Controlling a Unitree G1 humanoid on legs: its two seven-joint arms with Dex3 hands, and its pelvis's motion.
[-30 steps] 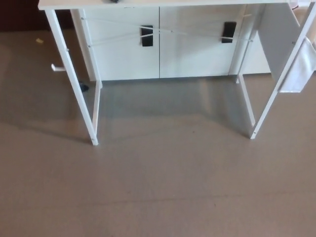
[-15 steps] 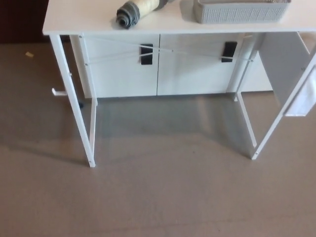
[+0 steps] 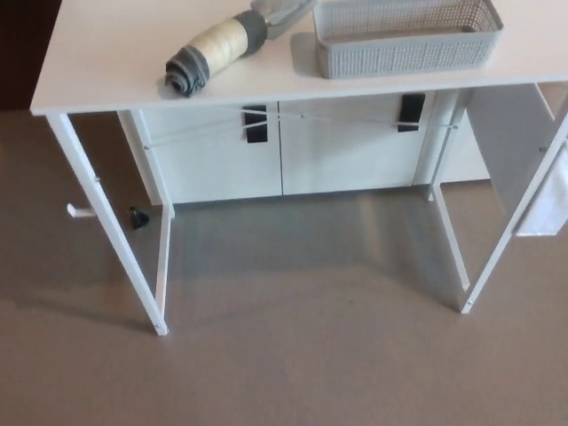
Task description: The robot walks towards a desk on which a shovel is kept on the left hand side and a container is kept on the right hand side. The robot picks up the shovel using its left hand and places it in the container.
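Head view, looking down at the white worktop [image 3: 115,53]; you saw the shovel [image 3: 226,44] lying on its side towards the worktop's left half, its handle pointing towards you and to the left; the handle was a thick cylinder, cream along its middle with a dark grey cap at the near end and a grey collar at the far end; beyond the collar a grey scoop ran up to the picture's top edge, where it was cut off, so its full shape could not be told. Just to the right of the shovel stood the container [image 3: 404,40], a pale grey rectangular basket with perforated walls and a plain rim; the scoop's tip lay near the container's left wall, and whether the two touched could not be told; what little of the container's inside showed held nothing. Under the worktop you saw a white cabinet [image 3: 284,151] with two dark handles, and brown floor [image 3: 293,355] in front of it. Neither of your hands appeared in the picture, so the state of their fingers could not be told.
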